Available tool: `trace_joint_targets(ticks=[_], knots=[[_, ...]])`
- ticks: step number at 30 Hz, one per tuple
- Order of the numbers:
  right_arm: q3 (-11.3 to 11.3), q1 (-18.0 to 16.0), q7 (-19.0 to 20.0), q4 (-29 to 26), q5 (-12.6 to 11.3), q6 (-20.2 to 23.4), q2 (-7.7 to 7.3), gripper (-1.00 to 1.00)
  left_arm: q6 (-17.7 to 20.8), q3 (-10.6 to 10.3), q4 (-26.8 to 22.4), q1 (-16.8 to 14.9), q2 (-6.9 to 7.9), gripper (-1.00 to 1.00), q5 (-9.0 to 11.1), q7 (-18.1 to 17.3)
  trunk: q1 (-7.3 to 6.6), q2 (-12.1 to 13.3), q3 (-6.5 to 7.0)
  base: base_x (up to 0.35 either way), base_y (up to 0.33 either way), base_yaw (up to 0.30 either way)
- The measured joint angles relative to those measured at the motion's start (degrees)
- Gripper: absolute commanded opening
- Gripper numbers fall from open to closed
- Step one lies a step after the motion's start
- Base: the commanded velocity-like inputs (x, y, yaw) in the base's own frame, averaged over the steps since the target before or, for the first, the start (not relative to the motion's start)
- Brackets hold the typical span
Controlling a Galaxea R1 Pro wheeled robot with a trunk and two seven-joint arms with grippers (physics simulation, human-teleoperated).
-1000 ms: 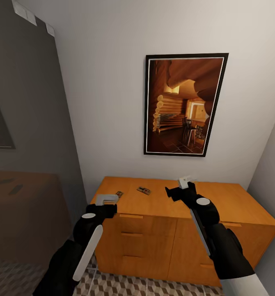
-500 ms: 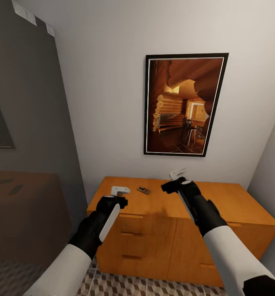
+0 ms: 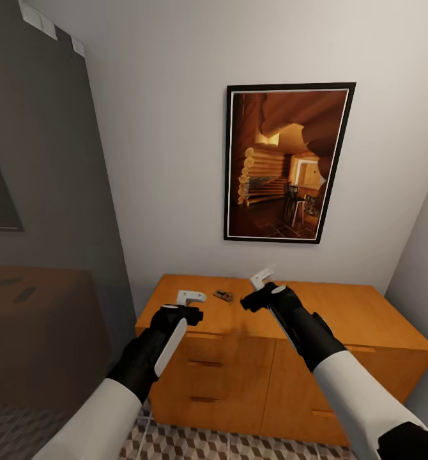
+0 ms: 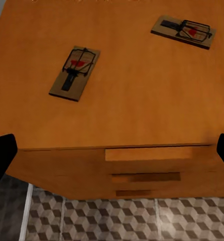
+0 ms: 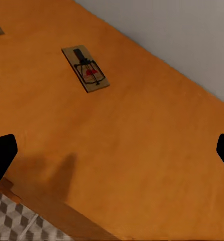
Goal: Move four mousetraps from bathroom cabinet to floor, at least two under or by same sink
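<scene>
Both arms hang over the orange cabinet (image 3: pixel 239 313), and neither end effector holds anything. The left end effector (image 3: pixel 190 297) is spread wide, its dark fingertips at opposite edges of the left wrist view, and so is the right end effector (image 3: pixel 260 279) in the right wrist view.

Two mousetraps lie flat on the cabinet top ahead of the left end effector: the nearer mousetrap (image 4: pixel 75 73) just past the front edge, the farther mousetrap (image 4: pixel 183 31) deeper in and off to one side. I take that farther one to be the trap ahead of the right end effector, well apart from its fingertips. The bathroom floor (image 4: pixel 117 218) shows below the drawers.

The traps are thin and lie flush on smooth wood, so I'd worry a descending fingertip lands on the board and skids it away, or pushes the near one off the front edge. With both arms converging on the same stretch, they might also knock each other.
</scene>
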Motion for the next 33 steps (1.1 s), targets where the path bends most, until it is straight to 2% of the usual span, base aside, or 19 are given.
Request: trace_joint_targets(ticks=[3, 9, 15, 17, 18, 21, 33], knots=[[0.2, 0.0, 4.0, 1.2, 0.3, -0.3, -1.26, 1.00, -0.2, 0.1, 0.0, 0.0, 0.47, 1.00, -0.2, -0.3, 0.00, 0.0, 0.00, 0.000, 0.000, 0.000], [0.4, 0.0, 6.4, 1.7, 0.6, -1.5, -2.48, 1.00, -0.3, 0.4, 0.1, 0.0, 0.75, 1.00, -0.3, -0.1, -0.03, 0.0, 0.00, 0.132, 0.000, 0.000], [0.4, 0.0, 6.6, 1.8, 0.6, -1.6, -2.58, 1.00, -0.3, 0.4, 0.1, 0.0, 0.92, 1.00, -0.3, 0.0, -0.01, 0.0, 0.00, 0.159, 0.000, 0.000], [0.4, 0.0, 6.6, 1.8, 0.6, -1.6, -2.59, 1.00, -0.3, 0.4, 0.1, 0.0, 1.30, 1.00, -0.3, 0.0, -0.01, 0.0, 0.00, 0.042, 0.000, 0.000], [0.5, 0.0, 6.6, 1.8, 0.6, -1.6, -2.59, 1.00, -0.3, 0.4, 0.1, 0.0, 2.12, 1.00, -0.3, -0.3, 0.00, 0.0, 0.00, 0.016, 0.000, 0.000], [0.7, 0.0, 6.6, 1.9, 0.6, -1.6, -2.60, 1.00, -0.3, 0.4, 0.1, 0.0, 2.62, 1.00, -0.2, -0.4, 0.00, 0.0, 0.00, 0.012, 0.004, 0.000], [0.9, 0.0, 6.6, 2.0, 0.7, -1.7, -2.67, 1.00, -0.1, 0.3, 0.2, 0.0, 2.86, 1.00, -0.2, -0.5, -0.01, 0.0, 0.00, 0.119, 0.119, 0.000]])
